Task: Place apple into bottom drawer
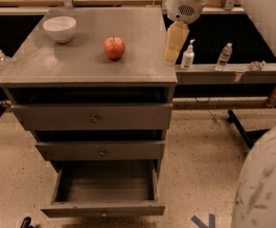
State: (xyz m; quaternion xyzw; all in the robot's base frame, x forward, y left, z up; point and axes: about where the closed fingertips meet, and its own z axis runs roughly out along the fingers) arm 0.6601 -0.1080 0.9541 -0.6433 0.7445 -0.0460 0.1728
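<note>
At the far left of the grey cabinet top [80, 68] we see a white bowl [59, 28], and to its right, nearer the middle of the top and well apart from the bowl, sits the apple [114, 48], upright with its stem up and nothing touching it. Further right, at the right edge of the cabinet top, the gripper [172, 57] hangs from the arm's pale wrist, pointing down with a slight lean. It carries nothing, and we cannot tell whether it is spread or pressed together, since it shows only as one tan block. The relation that matters is plain: the apple lies to the left of the gripper and a little farther from us, at about the level of the gripper's tip or just below, with bare cabinet top between them. We judge that the coming move calls for a sideways reach to the left and a short descent. The apple is round, so no approach angle is favoured by its shape, and there is only one arm to do the work. Below, the bottom drawer [104, 209] stands pulled out toward us and empty, directly under the closed middle drawer [99, 151], so the apple is not yet in it. To the right of the gripper, two small bottles [188, 55] stand on a ledge behind.
</note>
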